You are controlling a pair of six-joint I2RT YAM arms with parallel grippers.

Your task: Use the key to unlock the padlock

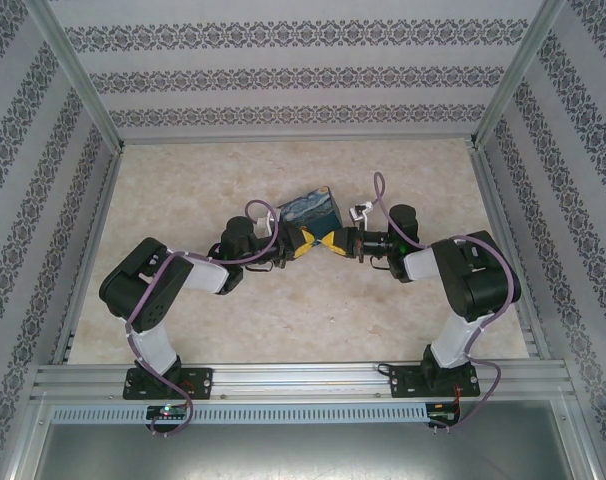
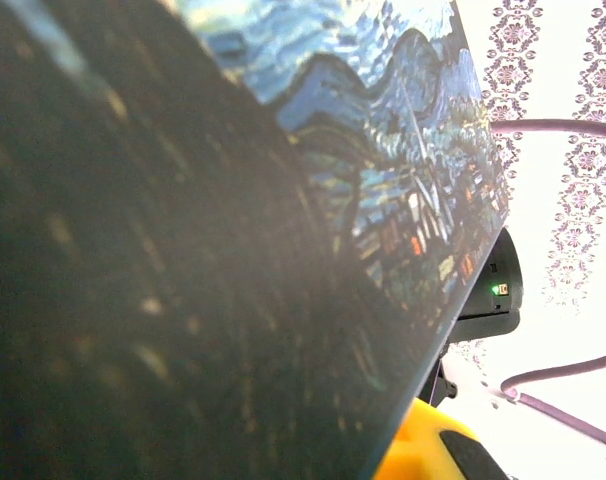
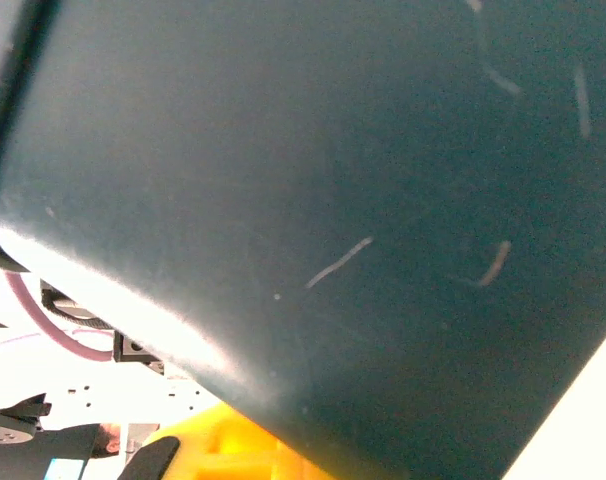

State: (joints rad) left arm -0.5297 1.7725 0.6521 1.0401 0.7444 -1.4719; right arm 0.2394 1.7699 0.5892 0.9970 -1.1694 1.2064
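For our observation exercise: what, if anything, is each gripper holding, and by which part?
Cannot be told. The left gripper and right gripper are shut, tips close together beside the painted box; anything pinched is too small to see.

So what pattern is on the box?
The box shows a swirly blue painting with yellow flecks; clearest from left wrist.

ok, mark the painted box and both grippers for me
painted box point(image 1: 310, 207), top external view, on its blue swirly lid.
left gripper point(image 1: 309, 243), top external view, at its yellow fingertips, near side of the box.
right gripper point(image 1: 333, 243), top external view, at its yellow fingertips, facing the left one's.
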